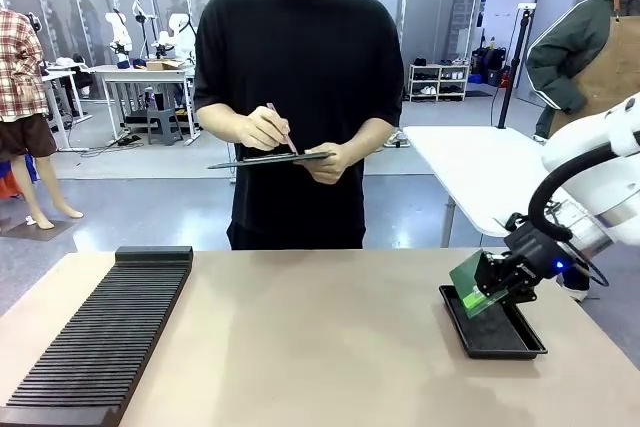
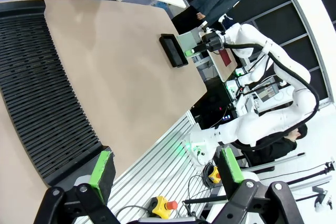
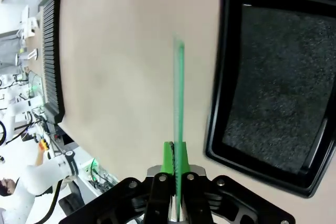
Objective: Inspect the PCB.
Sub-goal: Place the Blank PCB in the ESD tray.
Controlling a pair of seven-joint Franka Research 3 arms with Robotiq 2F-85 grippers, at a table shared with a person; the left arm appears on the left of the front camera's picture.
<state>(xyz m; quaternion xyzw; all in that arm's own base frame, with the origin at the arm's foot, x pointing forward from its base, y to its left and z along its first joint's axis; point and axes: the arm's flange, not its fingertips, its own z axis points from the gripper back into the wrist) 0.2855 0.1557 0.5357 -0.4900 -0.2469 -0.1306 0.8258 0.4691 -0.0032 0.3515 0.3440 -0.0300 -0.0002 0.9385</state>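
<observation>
The green PCB [image 1: 468,273] hangs tilted just above the left rim of the shallow black tray [image 1: 500,339] at the table's right. My right gripper [image 1: 492,282] is shut on its edge. In the right wrist view the PCB [image 3: 180,98] shows edge-on as a thin green line rising from my right gripper [image 3: 176,162], with the tray [image 3: 273,77] to its right. My left gripper [image 2: 165,169] stands open with nothing between its fingers, off the table's near-left corner. The left wrist view shows the PCB [image 2: 188,42] far off beside the tray [image 2: 172,50].
A long black ribbed rack [image 1: 105,332] lies along the table's left side. At the far side a person [image 1: 300,97] stands holding a clipboard [image 1: 270,159] and a pen [image 1: 281,129]. Bare tan tabletop [image 1: 320,337] spreads between rack and tray.
</observation>
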